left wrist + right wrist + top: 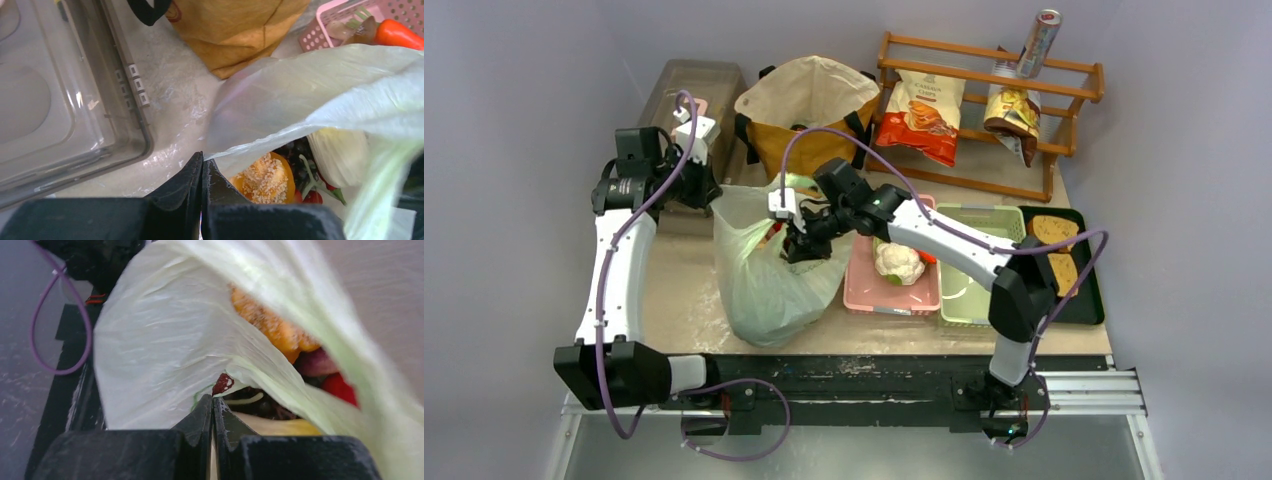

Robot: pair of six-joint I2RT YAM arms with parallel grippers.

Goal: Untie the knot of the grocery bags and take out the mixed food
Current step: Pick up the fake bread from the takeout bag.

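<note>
**Top external view:** the pale-green plastic bag [764, 285] stands on the table [679, 300] between the two arms, in front of the mustard tote [809, 100]. The left gripper [702, 190] sits at the bag's upper left rim and the right gripper [796, 243] at the right side of its mouth, which gapes between them. No tied knot can be made out, so the neck is judged undone and the step in hand is spreading the mouth to reach the contents. **Left wrist view:** the left gripper [202, 167] has its jaws pressed together with the film's edge running into the tips, apparently pinched. Beyond it the mixed food [280, 175] lies inside the bag: an orange crumbed piece, dark grapes and a pale cabbage. The lidded box [60, 100] lies to the left, and the pink basket [340, 20] with a carrot [400, 32] lies beyond. **Right wrist view:** the right gripper [212, 405] is likewise closed flat on a fold of film. To do this well, each pinch should hold film only, and the arms should draw apart gently and level, lest the thin plastic tear or the bag tip. How much film lies between either pair of fingers is hidden. The right side of this view is blurred, and the bag's lower contents are veiled.
</note>
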